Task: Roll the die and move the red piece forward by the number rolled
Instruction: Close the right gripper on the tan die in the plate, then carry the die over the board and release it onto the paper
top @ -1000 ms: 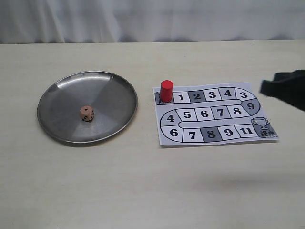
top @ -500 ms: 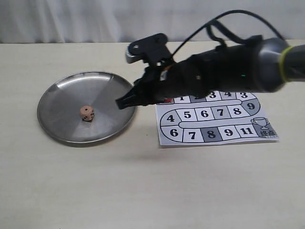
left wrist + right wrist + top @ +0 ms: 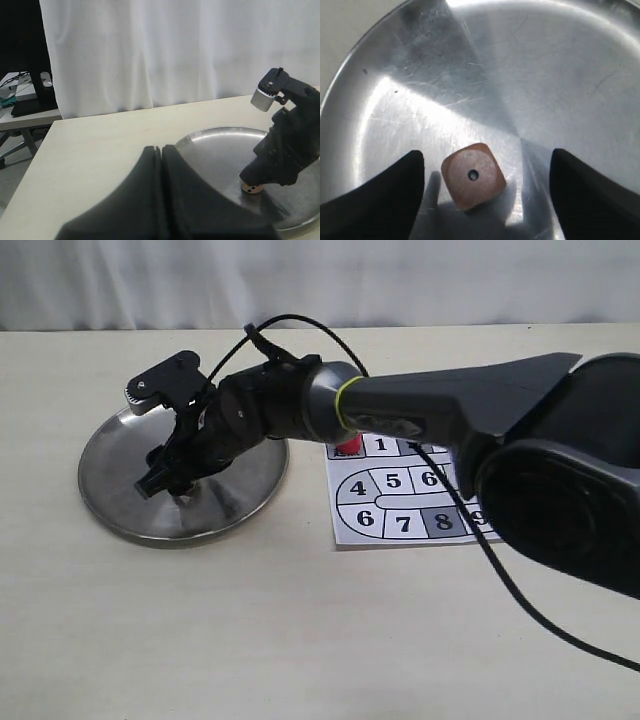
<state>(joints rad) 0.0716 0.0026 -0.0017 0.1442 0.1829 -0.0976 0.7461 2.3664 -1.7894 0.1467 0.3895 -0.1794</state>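
Observation:
The die [image 3: 473,176], a tan wooden cube with one pip facing up, rests on the metal plate [image 3: 520,75]. My right gripper [image 3: 486,161] is open and lowered over it, one dark finger on each side, neither touching. In the exterior view the right gripper [image 3: 163,480] reaches across onto the plate [image 3: 110,505] and covers the die. The red piece [image 3: 348,445] peeks out behind the arm at the board's start square. My left gripper [image 3: 161,149] is shut and empty, held up well away from the plate, looking at the die [image 3: 251,187].
The printed number board [image 3: 400,512] lies right of the plate, partly covered by the right arm, whose black cable loops over the table. In the left wrist view a white curtain hangs behind the table, with a desk beyond the table's edge.
The right arm has swung from the far right, over the board, to the plate, and its open fingers now straddle the die. The die and red piece have stayed put.

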